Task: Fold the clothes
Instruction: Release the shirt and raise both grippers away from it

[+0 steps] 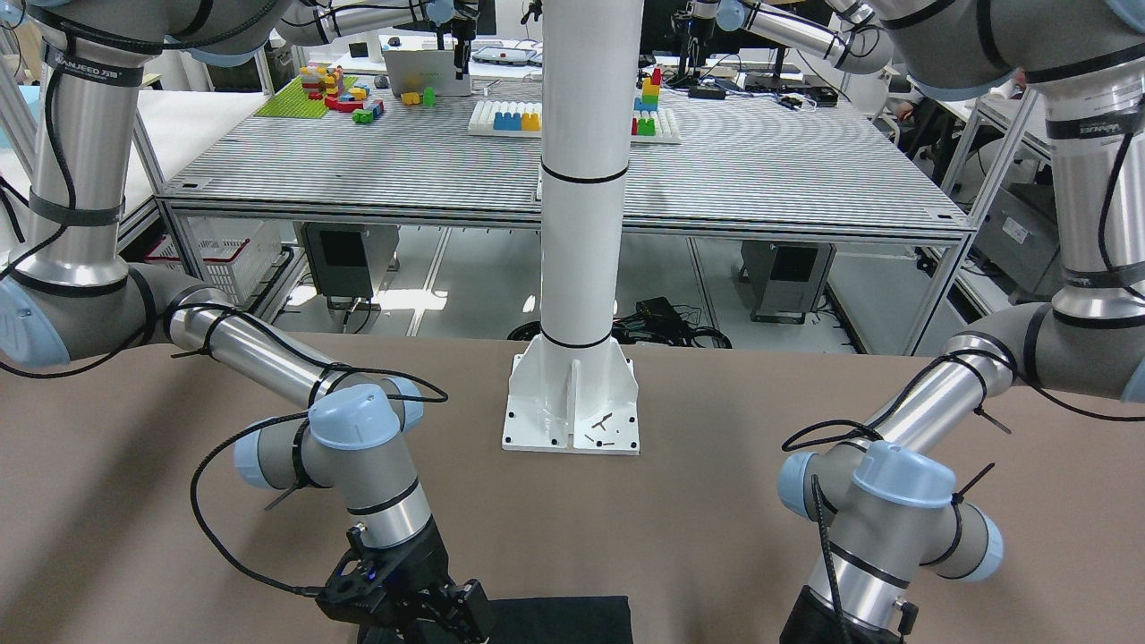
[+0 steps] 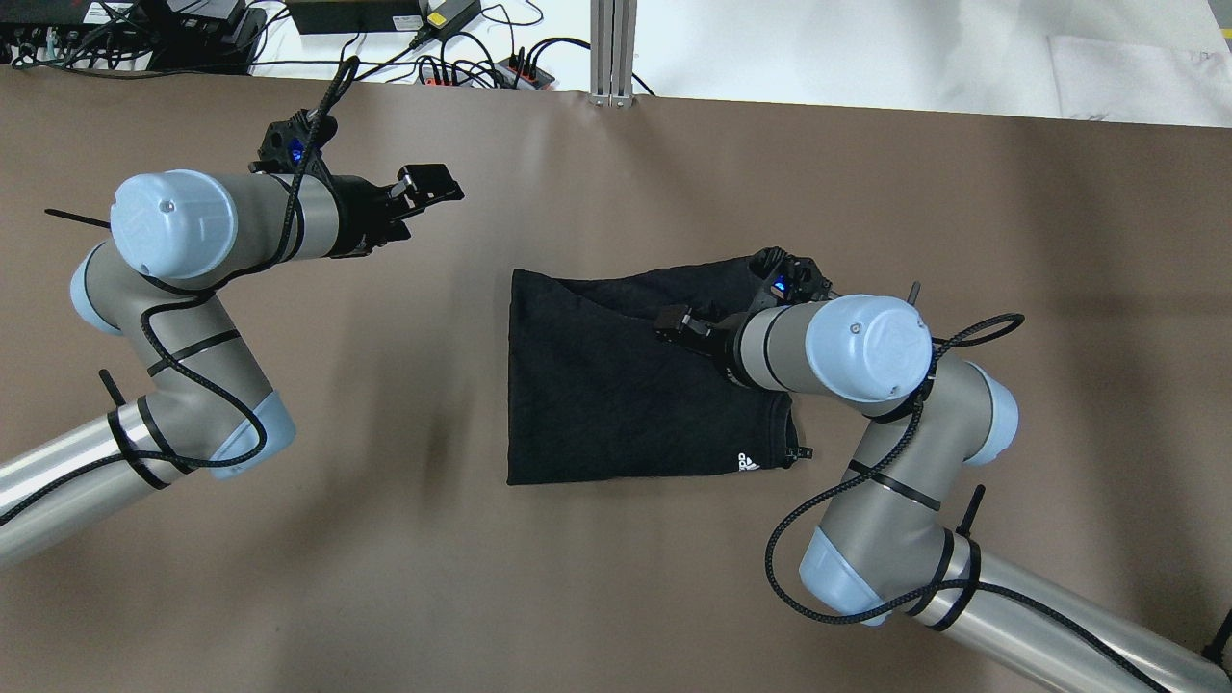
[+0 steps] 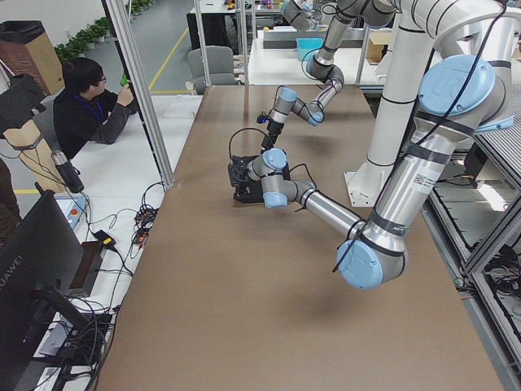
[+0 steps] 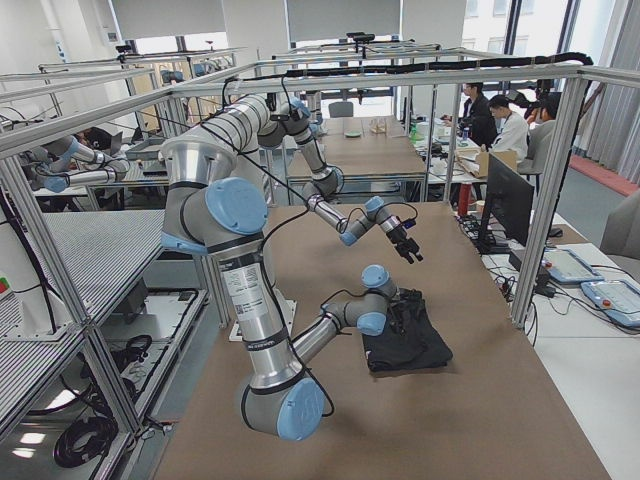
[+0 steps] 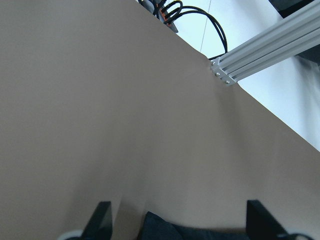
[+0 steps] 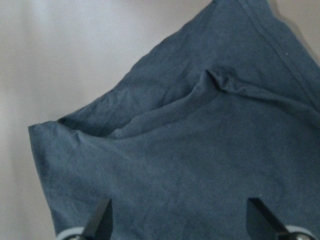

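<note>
looking at the garment (image 2: 616, 385), it lies flat near the middle of the table (image 2: 385, 577). it's roughly rectangular, with a folded-over flap along its far edge and a small white logo (image 2: 748, 462) at the near right corner. so the guess is the folding is partway through, sitting between folds, since nothing is gripped right now.

the right gripper (image 2: 676, 325) hangs over the right part of the garment with its fingers spread wide. in its wrist view the fingertips (image 6: 102, 222) frame wrinkled fabric with nothing between them. they don't touch the fabric.

the left gripper (image 2: 423, 197) sits well off to the far left of the garment, over bare table, jaws also apart and empty. its wrist view only catches a corner of the garment at the bottom edge.

the next move probably calls for each gripper to drop onto an edge or corner, pinch just the layers it wants, and carry them across evenly. thin fabric like this likely slips or bunches, so a low, clean pinch matters.
</note>
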### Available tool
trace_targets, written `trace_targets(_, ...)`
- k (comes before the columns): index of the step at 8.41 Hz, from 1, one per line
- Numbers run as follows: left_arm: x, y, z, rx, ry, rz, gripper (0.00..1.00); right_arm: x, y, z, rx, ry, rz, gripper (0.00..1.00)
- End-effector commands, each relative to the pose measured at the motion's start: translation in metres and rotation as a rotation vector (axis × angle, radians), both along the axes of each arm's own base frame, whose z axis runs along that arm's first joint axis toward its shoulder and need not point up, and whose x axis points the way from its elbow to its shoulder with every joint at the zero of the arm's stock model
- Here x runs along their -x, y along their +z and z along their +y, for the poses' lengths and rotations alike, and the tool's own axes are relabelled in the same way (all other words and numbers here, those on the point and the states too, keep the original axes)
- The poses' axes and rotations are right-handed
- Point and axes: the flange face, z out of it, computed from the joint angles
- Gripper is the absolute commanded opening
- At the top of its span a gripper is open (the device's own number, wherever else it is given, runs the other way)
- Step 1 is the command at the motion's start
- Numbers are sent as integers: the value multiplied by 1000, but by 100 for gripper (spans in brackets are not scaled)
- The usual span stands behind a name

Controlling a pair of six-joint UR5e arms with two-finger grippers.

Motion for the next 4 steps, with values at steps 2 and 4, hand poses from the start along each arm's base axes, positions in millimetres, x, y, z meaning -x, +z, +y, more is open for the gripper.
trace_targets(2, 65, 50, -32, -52, 79, -192, 95, -21, 5, -23, -145, -135, 292, 94)
trace_targets(4, 148, 105, -59, -130, 117, -404, 95, -103, 35, -78, -176, -277, 474, 94)
